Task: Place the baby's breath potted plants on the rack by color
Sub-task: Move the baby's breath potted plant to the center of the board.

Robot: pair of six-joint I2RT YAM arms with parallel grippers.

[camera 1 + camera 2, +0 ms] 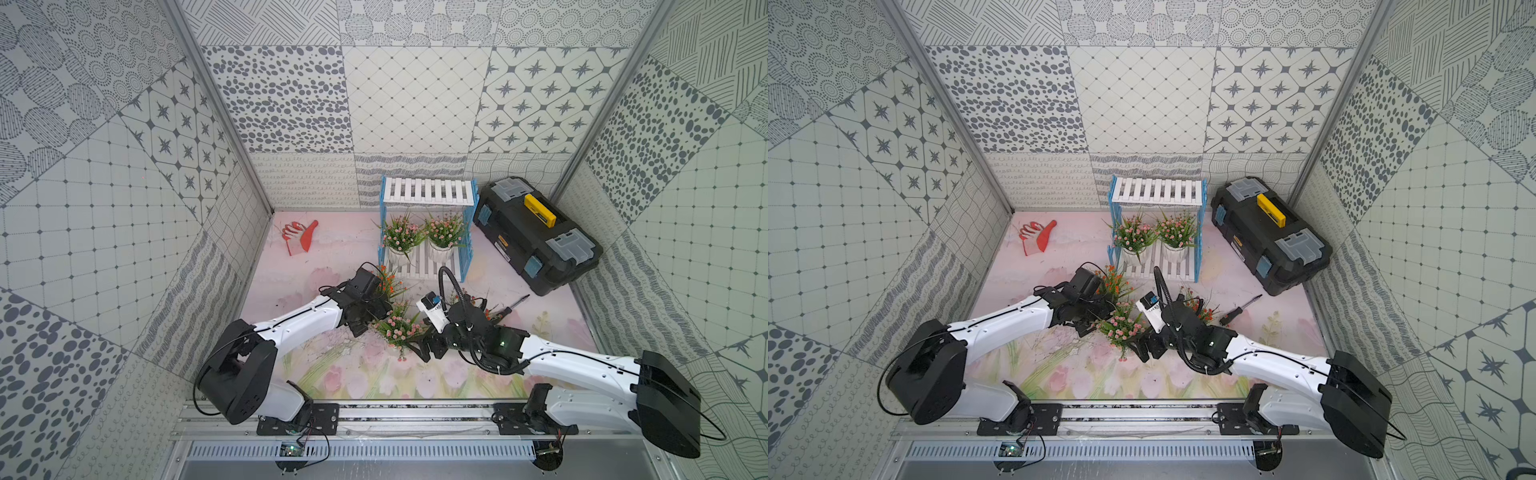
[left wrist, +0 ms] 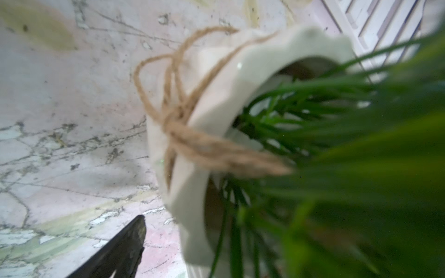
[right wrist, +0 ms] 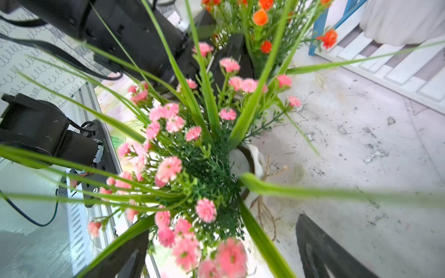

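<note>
- A pair of red-and-white gloves (image 1: 299,237) lies on the floral mat (image 1: 357,374), well left of the rack (image 1: 428,191) and apart from both arms.
- The left gripper (image 1: 368,322) sits in front of the rack's left corner. Its wrist view shows one dark finger (image 2: 120,250) and a blurred pot (image 2: 216,115), white, wavy-rimmed, tilted and tied with twine (image 2: 173,106). This claw is wide apart, clamping nothing; we cannot tell which plant the pot belongs to.
- The first orange-red plant (image 1: 388,282) is just in front of the rack's left leg, against the left wrist.
- The rack stands by the back wall, with white slats and blue lattice sides. The left shelf plant (image 1: 401,235) and right shelf plant (image 1: 444,228), both pink, stand side by side on its lower shelf.
- The third pink plant (image 1: 397,326) is in front of the rack, between the two grippers. It has long grassy blades and pink heads, and its white pot (image 3: 250,158) shows only in the right wrist view.
- The right gripper (image 3: 221,228) has its fingers wide apart either side of the flower heads, clamping nothing.
- The second orange-red plant (image 1: 1198,307) is right of the rack's front, partly hidden by the right arm.
- A screwdriver (image 1: 513,308) lies further right of the rack's front.
- A black toolbox (image 1: 536,232) stands beside the rack's right side.
</note>
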